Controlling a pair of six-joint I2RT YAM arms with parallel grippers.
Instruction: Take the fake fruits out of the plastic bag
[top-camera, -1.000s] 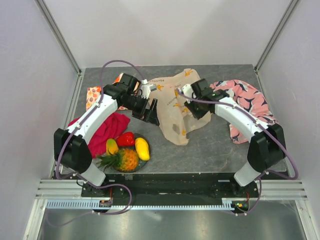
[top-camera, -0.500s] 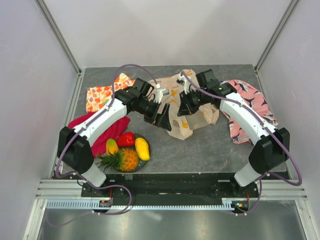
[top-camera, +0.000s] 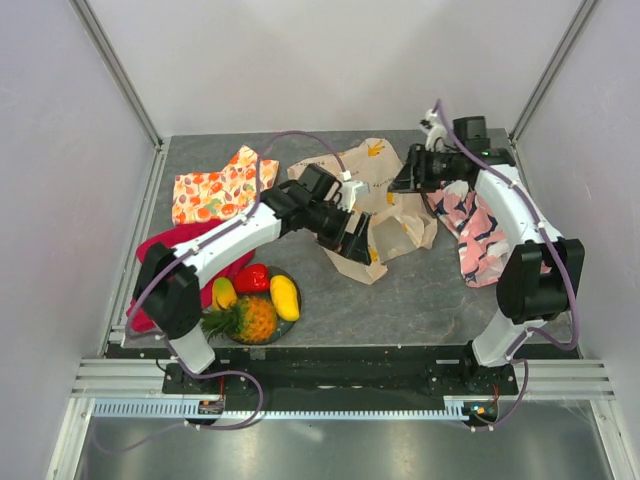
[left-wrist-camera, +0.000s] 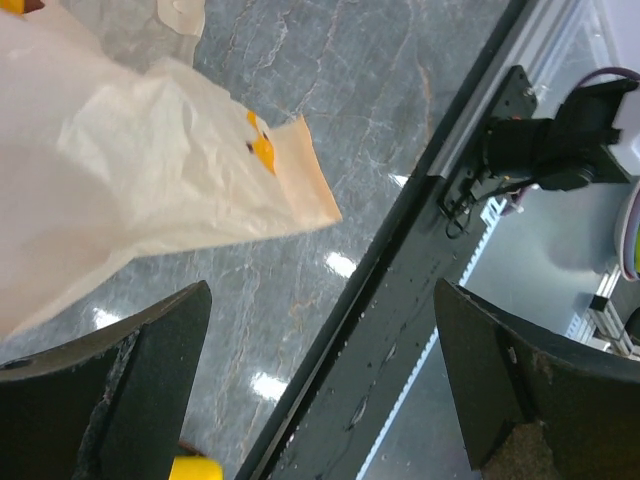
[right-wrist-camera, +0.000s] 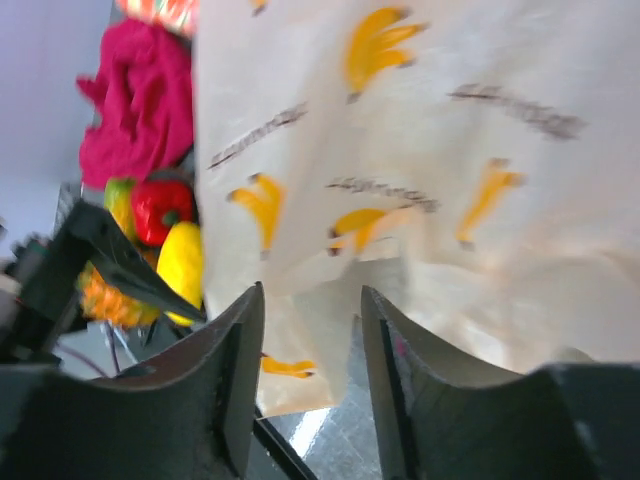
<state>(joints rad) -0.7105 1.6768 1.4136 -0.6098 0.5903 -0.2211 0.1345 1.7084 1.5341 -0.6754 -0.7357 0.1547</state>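
The plastic bag (top-camera: 385, 205) lies crumpled and flat at the table's middle back, cream with yellow bananas. The fake fruits sit on a dark plate (top-camera: 292, 282) at the front left: pineapple (top-camera: 252, 318), red pepper (top-camera: 252, 277), and two mangoes (top-camera: 285, 297). My left gripper (top-camera: 355, 238) hovers over the bag's front left part, open and empty (left-wrist-camera: 320, 300); the bag's corner (left-wrist-camera: 290, 180) lies beyond it. My right gripper (top-camera: 408, 182) is over the bag's back right edge, open (right-wrist-camera: 310, 295), with the bag (right-wrist-camera: 420, 150) below it. The pepper (right-wrist-camera: 160, 208) and a mango (right-wrist-camera: 180, 262) show there too.
A fruit-printed orange-and-white cloth (top-camera: 220, 185) lies at the back left, a red cloth (top-camera: 230, 250) beside the plate, and a pink patterned cloth (top-camera: 480, 225) under the right arm. The table's front rail (left-wrist-camera: 400, 330) runs just past the left gripper.
My left gripper has moved right across the bag. My right gripper has drawn back toward the back right corner. The bag has shifted right and crumpled up.
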